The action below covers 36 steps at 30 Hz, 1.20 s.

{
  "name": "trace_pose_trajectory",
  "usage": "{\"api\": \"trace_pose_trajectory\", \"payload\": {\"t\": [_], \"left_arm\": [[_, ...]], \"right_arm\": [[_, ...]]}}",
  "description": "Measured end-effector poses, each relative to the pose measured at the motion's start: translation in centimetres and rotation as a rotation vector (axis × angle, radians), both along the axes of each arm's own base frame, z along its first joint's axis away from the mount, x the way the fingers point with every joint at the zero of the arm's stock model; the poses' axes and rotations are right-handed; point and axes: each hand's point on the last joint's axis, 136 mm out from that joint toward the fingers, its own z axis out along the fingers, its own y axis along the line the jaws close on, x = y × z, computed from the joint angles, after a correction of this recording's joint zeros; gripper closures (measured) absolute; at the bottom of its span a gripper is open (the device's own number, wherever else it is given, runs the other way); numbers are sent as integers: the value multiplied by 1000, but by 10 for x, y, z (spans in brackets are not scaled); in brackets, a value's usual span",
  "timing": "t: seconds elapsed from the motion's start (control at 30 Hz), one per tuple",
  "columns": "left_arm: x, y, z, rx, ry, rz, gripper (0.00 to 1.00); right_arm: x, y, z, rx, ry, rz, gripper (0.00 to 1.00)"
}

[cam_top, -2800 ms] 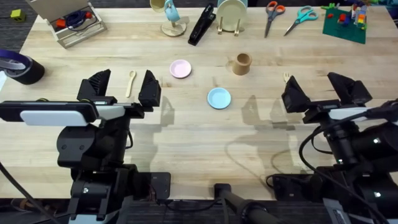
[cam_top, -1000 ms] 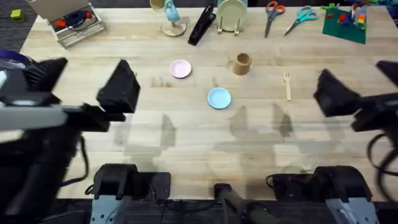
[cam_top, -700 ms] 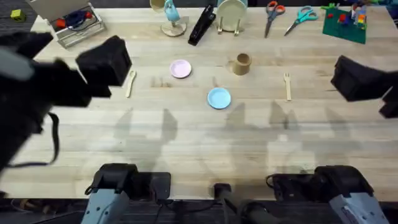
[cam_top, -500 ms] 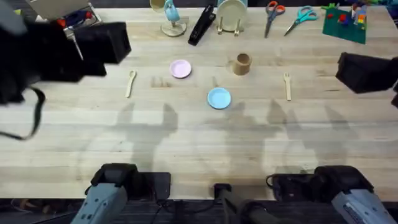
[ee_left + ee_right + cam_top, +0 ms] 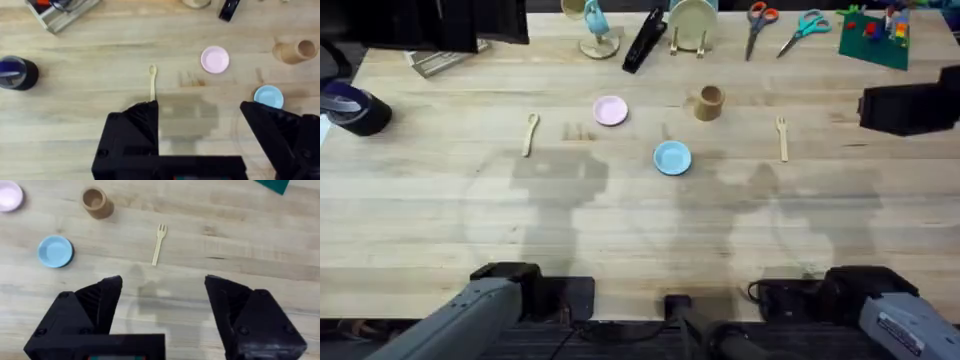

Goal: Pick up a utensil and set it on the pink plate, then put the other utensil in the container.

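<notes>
The wooden spoon [image 5: 529,133] lies flat on the table, left of the pink plate [image 5: 610,110]. Right of the tan cup [image 5: 710,101], the wooden fork [image 5: 782,137] also lies flat. My left gripper [image 5: 200,122] hangs open high above the table, with the spoon [image 5: 152,82] just beyond its fingers and the pink plate [image 5: 215,59] farther off. My right gripper [image 5: 164,300] is open and high too, nothing between its fingers; the fork [image 5: 159,244] lies below and ahead of it, the cup [image 5: 96,202] beyond. In the overhead view the left arm [image 5: 430,22] is a dark mass at the top left, the right arm [image 5: 910,108] at the right edge.
A light-blue plate [image 5: 672,158] sits mid-table between the utensils. A dark tape roll [image 5: 353,108] is at the far left. Along the back stand a wire tray [image 5: 438,55], a mug stand [image 5: 597,30], a plate rack [image 5: 690,25], scissors [image 5: 760,25] and a green brick board [image 5: 875,38].
Both arms have lifted from low over the table to high under the camera, the left toward the back left, the right toward the right edge. Spoon and fork have not moved.
</notes>
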Motion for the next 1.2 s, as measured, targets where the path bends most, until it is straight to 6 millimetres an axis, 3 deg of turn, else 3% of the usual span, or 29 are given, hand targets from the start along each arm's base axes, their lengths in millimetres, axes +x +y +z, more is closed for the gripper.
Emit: {"api": "trace_pose_trajectory", "payload": {"t": [0.83,1.03,1.2], "left_arm": [[1,5,-10,51,78,-14,8],[8,11,-27,64,160,-12,8],[28,19,-58,61,229,8,8]], "right_arm": [[7,0,0,-1,9,-1,7],[7,0,0,-1,9,-1,8],[7,0,0,-1,9,-1,8]]}}
